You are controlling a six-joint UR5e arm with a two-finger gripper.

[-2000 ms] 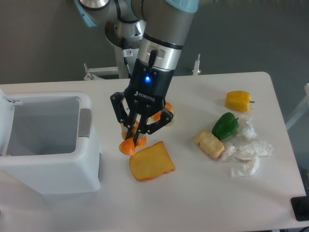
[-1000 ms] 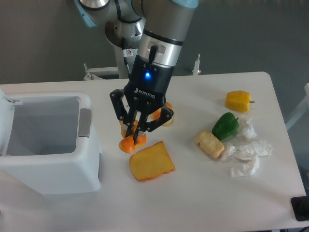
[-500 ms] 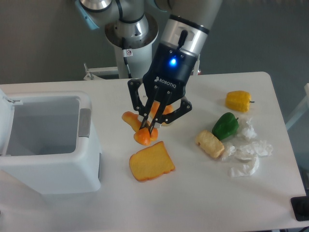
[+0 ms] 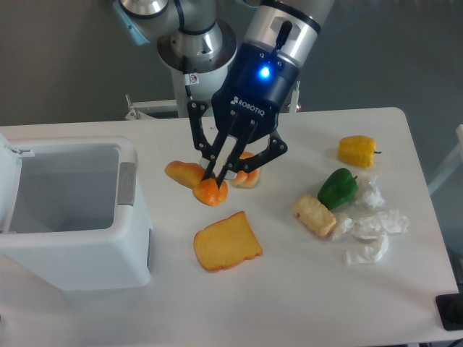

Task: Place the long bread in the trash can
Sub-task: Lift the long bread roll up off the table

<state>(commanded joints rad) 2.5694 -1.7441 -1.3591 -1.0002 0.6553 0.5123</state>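
The long bread (image 4: 189, 178) is a glossy orange-yellow loaf held above the table, tilted with one end pointing left and the other down by the fingertips. My gripper (image 4: 217, 178) is shut on it near its lower right end. The trash can (image 4: 72, 253) is a big white bin at the left edge with its lid swung open and a grey latch on its right side. The bread hangs to the right of the bin, not over its opening. Another orange piece (image 4: 247, 178) shows behind the fingers; I cannot tell what it is.
A square toast slice (image 4: 227, 241) lies just below the gripper. To the right are a pale yellow food piece (image 4: 314, 215), a green pepper (image 4: 337, 188), a yellow pepper (image 4: 357, 150) and crumpled white paper (image 4: 372, 231). A dark object (image 4: 450, 311) sits at the bottom right corner.
The gripper has risen off the table and shifted right, carrying the long bread up with it. The toast and the other foods have stayed put.
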